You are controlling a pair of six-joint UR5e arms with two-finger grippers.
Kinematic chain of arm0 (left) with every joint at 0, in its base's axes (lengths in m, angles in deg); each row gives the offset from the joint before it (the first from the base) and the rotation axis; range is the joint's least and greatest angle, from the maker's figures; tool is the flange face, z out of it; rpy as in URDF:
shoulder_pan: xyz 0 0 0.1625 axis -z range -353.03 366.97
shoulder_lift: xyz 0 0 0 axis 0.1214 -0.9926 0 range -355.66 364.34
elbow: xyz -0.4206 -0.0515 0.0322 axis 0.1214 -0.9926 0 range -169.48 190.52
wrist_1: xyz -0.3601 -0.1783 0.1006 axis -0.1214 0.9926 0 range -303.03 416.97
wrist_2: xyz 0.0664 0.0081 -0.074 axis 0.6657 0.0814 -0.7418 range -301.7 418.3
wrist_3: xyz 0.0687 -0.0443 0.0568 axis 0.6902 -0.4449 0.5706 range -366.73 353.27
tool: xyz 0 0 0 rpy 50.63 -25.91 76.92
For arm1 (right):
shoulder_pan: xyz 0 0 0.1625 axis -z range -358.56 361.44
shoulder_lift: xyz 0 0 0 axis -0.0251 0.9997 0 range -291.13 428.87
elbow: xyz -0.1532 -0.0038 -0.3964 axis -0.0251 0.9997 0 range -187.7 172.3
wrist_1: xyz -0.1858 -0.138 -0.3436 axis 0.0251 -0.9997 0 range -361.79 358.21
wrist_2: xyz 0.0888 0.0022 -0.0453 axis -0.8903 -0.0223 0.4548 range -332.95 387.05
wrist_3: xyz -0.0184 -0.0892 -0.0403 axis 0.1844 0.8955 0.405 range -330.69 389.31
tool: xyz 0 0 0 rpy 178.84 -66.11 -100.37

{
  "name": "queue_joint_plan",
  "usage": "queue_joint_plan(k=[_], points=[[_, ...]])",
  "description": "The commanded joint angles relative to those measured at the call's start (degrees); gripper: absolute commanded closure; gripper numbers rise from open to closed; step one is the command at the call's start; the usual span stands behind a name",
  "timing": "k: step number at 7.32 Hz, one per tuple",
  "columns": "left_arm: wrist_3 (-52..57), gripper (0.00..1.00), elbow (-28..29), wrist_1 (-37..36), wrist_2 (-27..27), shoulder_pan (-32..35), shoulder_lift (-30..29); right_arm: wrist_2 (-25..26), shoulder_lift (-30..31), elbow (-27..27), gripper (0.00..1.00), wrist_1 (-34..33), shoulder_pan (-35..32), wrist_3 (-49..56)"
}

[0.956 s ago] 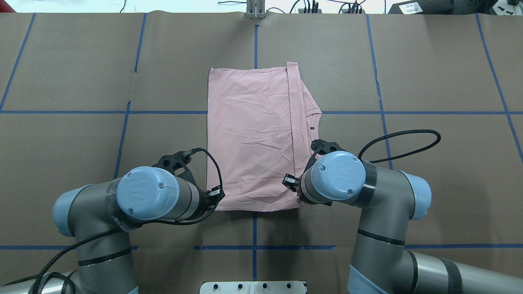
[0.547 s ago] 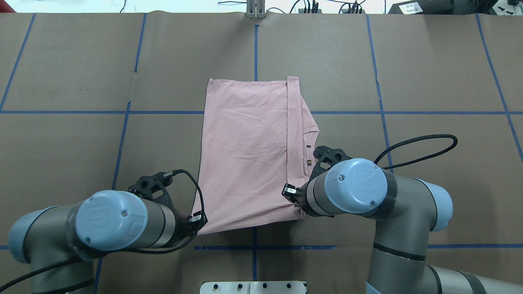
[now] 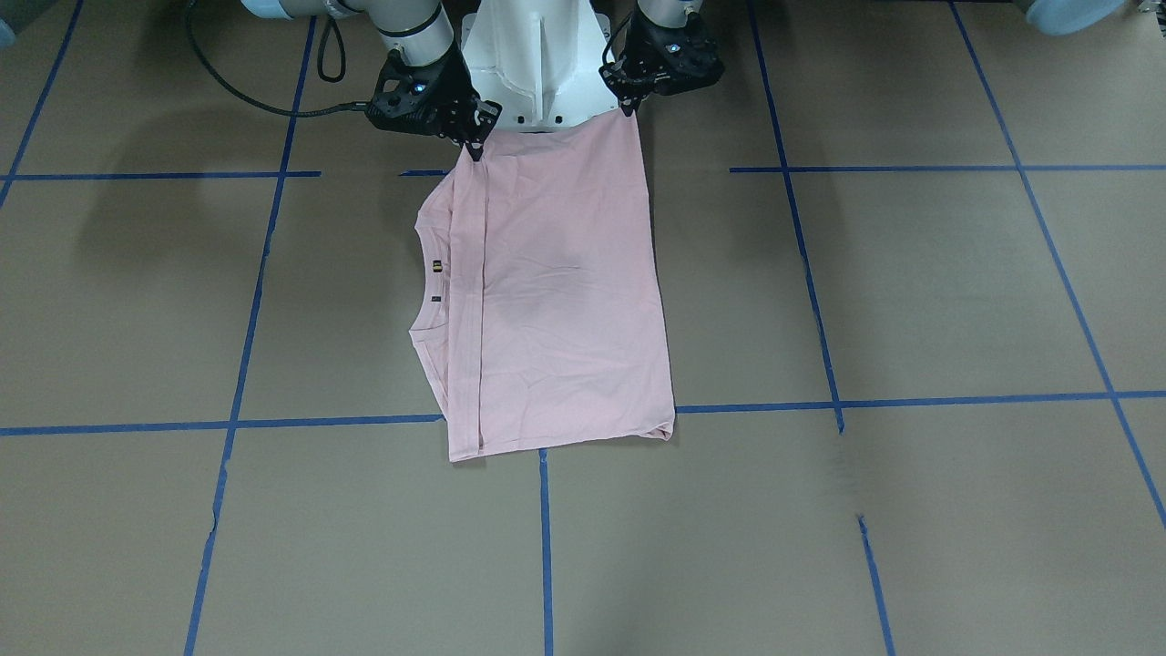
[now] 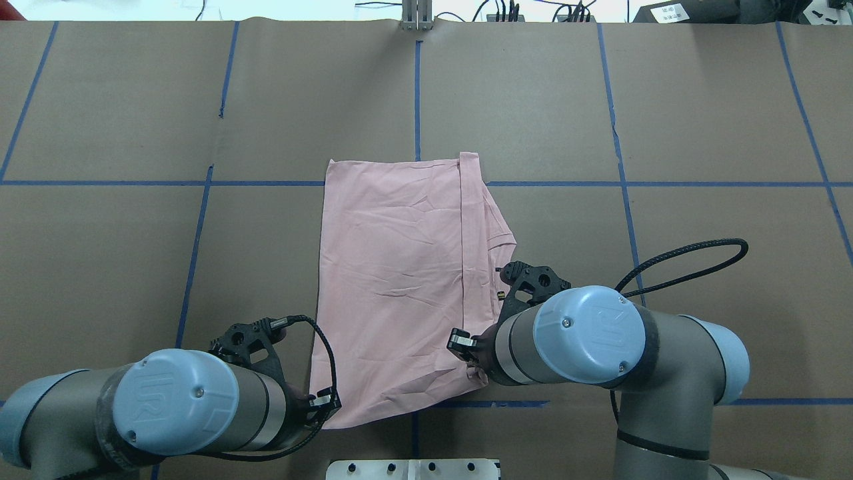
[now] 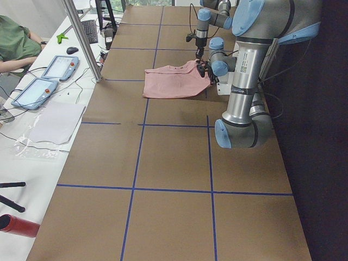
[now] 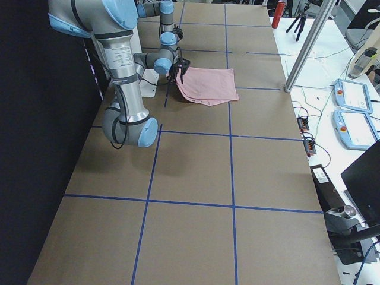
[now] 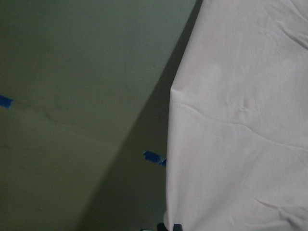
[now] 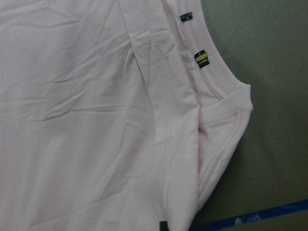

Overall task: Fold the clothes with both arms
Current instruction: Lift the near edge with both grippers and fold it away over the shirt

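The clothes are one pale pink T-shirt (image 4: 393, 280), folded into a rectangle with its far part flat on the brown table, print hidden. Its ribbed collar (image 8: 211, 82) with small dark tags points to the robot's right. My left gripper (image 4: 324, 402) is shut on the shirt's near left corner. My right gripper (image 4: 474, 365) is shut on the near right corner, beside the sleeve fold. In the front-facing view the left gripper (image 3: 629, 107) and right gripper (image 3: 475, 146) pinch the edge of the shirt (image 3: 556, 292) just before the pedestal, lifting it slightly. Both wrist views show pink cloth running into the fingers.
The white pedestal base (image 3: 533, 55) stands right behind the held edge. Blue tape lines (image 4: 416, 87) grid the brown table. A seated person (image 5: 16, 46), tablets (image 5: 35, 89) and a metal post (image 5: 81, 38) are along the far side. A red cylinder (image 5: 16, 225) lies there too.
Both arms have drawn back toward the robot's base, dragging the shirt nearer across the table. Its far edge slid only part of a grid square closer. Both grippers stayed shut on the corners.
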Motion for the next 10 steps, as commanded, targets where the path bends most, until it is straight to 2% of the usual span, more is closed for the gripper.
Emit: queue_joint_plan(k=[1, 2, 4, 5, 6, 7, 8, 9, 10], points=[[4.6, 1.00, 3.6, 0.4, -0.2, 8.4, -3.4, 0.5, -1.9, 4.1, 1.00, 1.2, -5.1, 4.4], [5.8, 1.00, 8.5, 1.6, -0.3, 12.1, -6.1, 0.3, -5.1, 8.8, 1.00, 2.7, -8.1, 5.1], [4.4, 1.00, 16.8, 12.4, -0.3, 15.0, -6.6, 0.3, -6.7, 16.9, 1.00, 11.6, -11.2, 5.1], [4.4, 1.00, 17.9, 14.1, -0.4, 16.9, -6.7, 0.3, -7.0, 19.4, 1.00, 15.1, -12.9, 5.2], [4.7, 1.00, 19.8, 15.0, -0.4, 20.4, -7.8, 0.1, -12.0, 25.9, 1.00, 15.7, -16.1, 5.3], [5.5, 1.00, 27.3, 18.1, -0.6, 25.3, -11.7, 0.0, -20.4, 37.9, 1.00, 15.8, -18.7, 7.1], [7.2, 1.00, 38.5, 24.0, -0.6, 29.4, -17.4, -0.1, -25.8, 48.4, 1.00, 19.8, -22.0, 8.0], [11.1, 0.01, 48.8, 31.0, -0.4, 31.0, -20.0, -0.8, -26.4, 55.1, 0.17, 27.7, -24.1, 8.3], [14.6, 0.00, 50.7, 33.7, -0.4, 32.5, -20.1, -0.8, -27.2, 58.3, 0.00, 29.6, -25.9, 11.6]])
